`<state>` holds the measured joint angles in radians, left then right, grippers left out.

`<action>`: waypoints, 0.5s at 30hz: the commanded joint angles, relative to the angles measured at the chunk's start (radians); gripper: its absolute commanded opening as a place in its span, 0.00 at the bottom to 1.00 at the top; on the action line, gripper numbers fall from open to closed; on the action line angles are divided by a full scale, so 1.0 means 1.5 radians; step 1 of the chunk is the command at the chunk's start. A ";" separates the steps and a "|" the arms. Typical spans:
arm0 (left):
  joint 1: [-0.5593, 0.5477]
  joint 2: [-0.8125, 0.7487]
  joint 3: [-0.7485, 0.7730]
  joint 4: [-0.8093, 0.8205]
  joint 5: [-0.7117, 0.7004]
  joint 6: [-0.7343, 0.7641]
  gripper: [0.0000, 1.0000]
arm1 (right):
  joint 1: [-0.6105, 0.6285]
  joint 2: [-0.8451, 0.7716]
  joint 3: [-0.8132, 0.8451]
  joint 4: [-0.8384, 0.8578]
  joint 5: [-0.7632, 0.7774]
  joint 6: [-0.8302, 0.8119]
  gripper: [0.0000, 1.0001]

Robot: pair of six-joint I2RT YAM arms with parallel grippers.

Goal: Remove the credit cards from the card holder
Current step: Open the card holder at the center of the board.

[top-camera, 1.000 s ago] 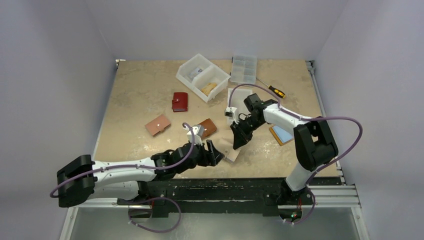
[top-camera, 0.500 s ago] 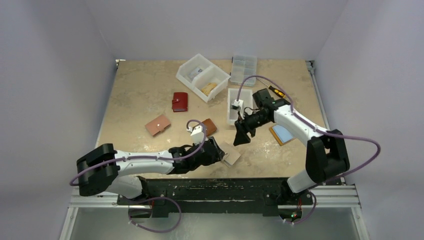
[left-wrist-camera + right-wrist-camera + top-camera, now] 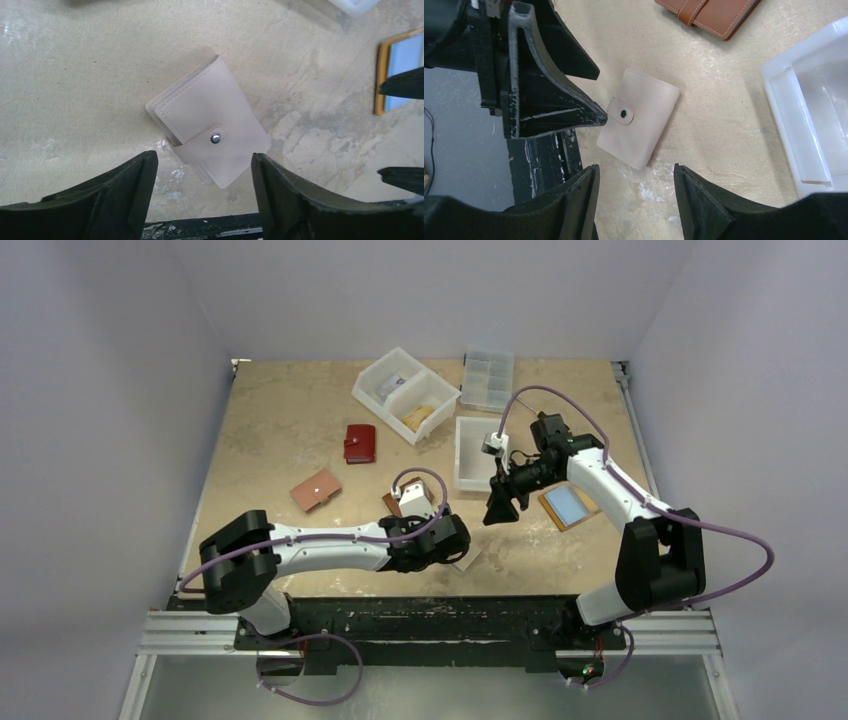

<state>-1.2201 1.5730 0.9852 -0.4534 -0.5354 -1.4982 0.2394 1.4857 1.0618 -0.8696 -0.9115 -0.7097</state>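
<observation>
Left wrist view is taken up by the pale card holder (image 3: 207,135), seen lying flat and closed on the surface close to the near edge, about midway along it, its strap fastened by a metal snap (image 3: 215,138). No credit cards are seen; they are judged to be shut inside. The left pincer (image 3: 202,162) is held open above the holder, one finger to each side, with nothing gripped. Farther right, the right pincer (image 3: 500,508) is likewise spread open and empty, hovering above the surface and aimed at the holder. The step in hand is judged to be securing and unsnapping the holder. It would be done well if the body were pinned by one pincer away from the strap while the strap is lifted at its free end by the other, so that the holder is not dragged off the near edge
</observation>
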 commanded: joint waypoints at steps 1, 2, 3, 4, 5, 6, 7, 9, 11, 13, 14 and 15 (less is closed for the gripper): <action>-0.002 0.034 0.064 -0.124 -0.047 -0.037 0.79 | -0.009 -0.015 0.003 -0.015 -0.017 -0.027 0.63; -0.002 0.038 0.072 -0.136 -0.051 -0.040 0.81 | -0.011 -0.014 0.004 -0.016 -0.017 -0.028 0.63; -0.002 0.040 0.077 -0.146 -0.052 -0.047 0.82 | -0.012 -0.014 0.004 -0.017 -0.017 -0.029 0.63; -0.002 0.040 0.080 -0.148 -0.052 -0.050 0.82 | -0.013 -0.015 0.005 -0.018 -0.016 -0.030 0.63; -0.002 0.040 0.081 -0.143 -0.048 -0.051 0.82 | -0.014 -0.014 0.005 -0.019 -0.016 -0.031 0.63; -0.002 0.040 0.084 -0.141 -0.046 -0.056 0.82 | -0.015 -0.016 0.004 -0.019 -0.015 -0.031 0.63; -0.001 0.042 0.088 -0.139 -0.041 -0.059 0.82 | -0.016 -0.015 0.004 -0.019 -0.014 -0.031 0.63; -0.002 0.051 0.099 -0.135 -0.032 -0.061 0.81 | -0.017 -0.015 0.005 -0.019 -0.014 -0.032 0.63; -0.002 0.066 0.118 -0.141 -0.027 -0.062 0.80 | -0.019 -0.015 0.004 -0.021 -0.014 -0.034 0.63; -0.002 0.083 0.140 -0.156 -0.022 -0.063 0.80 | -0.022 -0.015 0.005 -0.024 -0.014 -0.036 0.63; -0.002 0.090 0.148 -0.159 -0.020 -0.062 0.79 | -0.024 -0.015 0.005 -0.025 -0.014 -0.037 0.63; -0.002 0.097 0.156 -0.162 -0.019 -0.061 0.79 | -0.026 -0.016 0.005 -0.027 -0.015 -0.039 0.63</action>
<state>-1.2198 1.6848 1.1465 -0.6590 -0.5617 -1.5715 0.2127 1.4857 1.0618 -0.8898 -0.9100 -0.7418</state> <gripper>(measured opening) 0.797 0.631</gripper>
